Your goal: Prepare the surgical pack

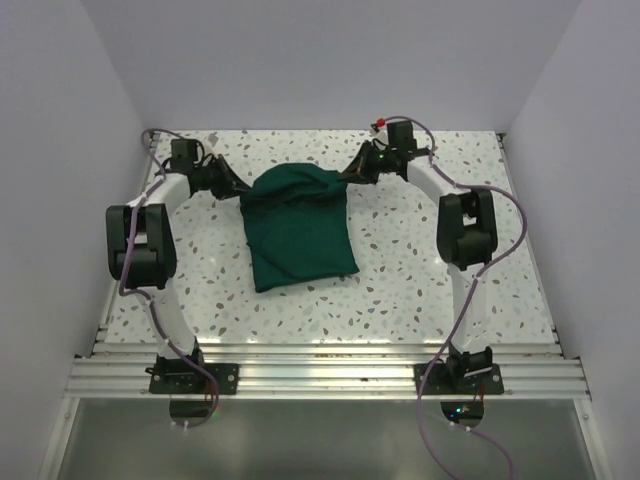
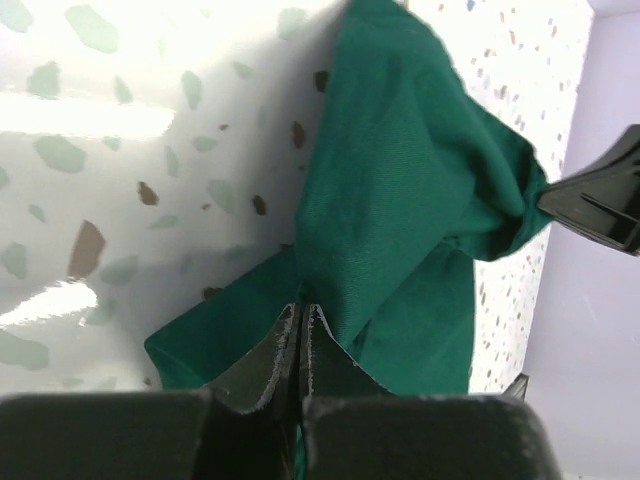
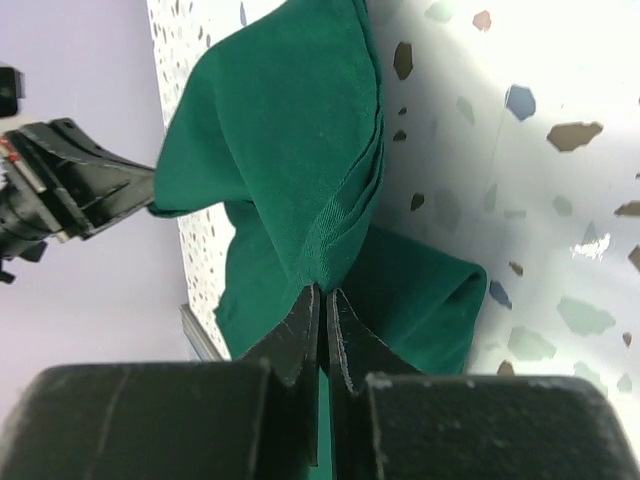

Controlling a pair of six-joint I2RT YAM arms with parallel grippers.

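A speckled tabletop (image 1: 420, 290) is being lit brightly at the frame's centre. It is being enclosed by plain pale walls (image 1: 330, 60) above and beside.

top: overhead from near side, looking down | wrists: close, low, facing each other | shared: green cloth (image 1: 300, 235)

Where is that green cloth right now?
From above, the green cloth lies centred on the table, far corners pinched by the left claw and right claw.
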